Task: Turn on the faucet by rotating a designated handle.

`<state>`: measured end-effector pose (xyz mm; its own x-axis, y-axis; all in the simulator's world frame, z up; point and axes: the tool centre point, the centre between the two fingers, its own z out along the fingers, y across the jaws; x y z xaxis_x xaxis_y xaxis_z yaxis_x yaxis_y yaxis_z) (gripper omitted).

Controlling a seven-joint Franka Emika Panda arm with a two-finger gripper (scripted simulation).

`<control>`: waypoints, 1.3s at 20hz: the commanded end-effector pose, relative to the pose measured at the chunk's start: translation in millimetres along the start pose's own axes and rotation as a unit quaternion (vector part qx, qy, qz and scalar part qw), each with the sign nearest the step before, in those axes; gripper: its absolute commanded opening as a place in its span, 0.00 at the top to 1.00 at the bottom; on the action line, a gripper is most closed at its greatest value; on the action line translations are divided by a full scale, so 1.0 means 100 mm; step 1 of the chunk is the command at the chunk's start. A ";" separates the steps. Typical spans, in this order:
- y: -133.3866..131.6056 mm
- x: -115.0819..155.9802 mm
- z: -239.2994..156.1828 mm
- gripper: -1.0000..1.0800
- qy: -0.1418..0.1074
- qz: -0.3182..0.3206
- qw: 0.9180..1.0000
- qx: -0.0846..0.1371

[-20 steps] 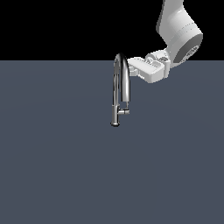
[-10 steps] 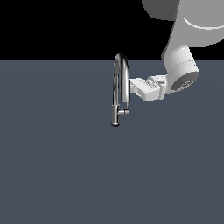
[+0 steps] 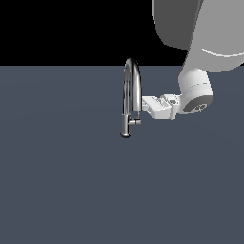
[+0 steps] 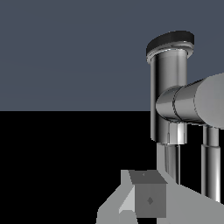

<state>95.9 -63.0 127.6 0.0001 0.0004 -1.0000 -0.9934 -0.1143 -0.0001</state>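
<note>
The chrome faucet (image 3: 127,95) stands on the dark grey surface, its tall arched spout rising from a short base column. The handle (image 3: 136,122) is a short stub sticking out of the column toward the exterior view's right. My gripper (image 3: 145,103) hovers just right of the spout's down-turned end, slightly above the handle and apart from it. Its fingers look shut together with nothing held. In the wrist view the base column of the faucet (image 4: 168,96) and the handle (image 4: 186,105) show close up in the picture's right half, beyond my fingertips (image 4: 148,199).
The flat grey floor (image 3: 66,181) stretches all around the faucet. The arm's large white links (image 3: 200,33) hang over the upper part of the exterior view's right side.
My gripper has come down along the spout's right side, from level with the arch's top to just above the handle. The faucet has not moved.
</note>
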 end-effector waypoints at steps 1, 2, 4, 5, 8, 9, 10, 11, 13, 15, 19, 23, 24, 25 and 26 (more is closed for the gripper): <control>-0.01 0.01 0.00 1.00 -0.002 0.001 1.000 0.002; -0.01 0.00 0.01 1.00 -0.001 0.000 1.000 0.001; 0.00 -0.01 0.01 1.00 0.000 -0.001 1.000 0.000; 0.00 -0.01 0.01 1.00 0.000 -0.001 1.000 0.000; 0.00 -0.01 0.01 1.00 0.000 -0.001 1.000 0.000; 0.01 -0.01 0.01 1.00 0.000 -0.001 1.000 0.000; 0.03 -0.02 0.01 1.00 0.000 -0.001 1.000 0.000; 0.04 -0.02 0.01 1.00 0.000 -0.001 1.000 0.000; 0.08 -0.03 0.01 1.00 0.000 -0.001 1.000 0.000; 0.11 -0.04 0.01 1.00 0.000 -0.001 1.000 0.000; 0.18 -0.05 0.01 1.00 0.000 -0.001 1.000 0.000; 0.26 -0.07 0.01 1.00 0.000 -0.001 1.000 0.000; 0.28 -0.08 0.01 1.00 0.000 -0.001 1.000 0.000; 0.30 -0.08 0.01 1.00 0.000 -0.001 1.000 0.000; 0.32 -0.09 0.01 1.00 0.000 -0.001 1.000 0.000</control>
<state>69.1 -65.3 133.6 0.0029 -0.0027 -1.0000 -0.9941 -0.1089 -0.0026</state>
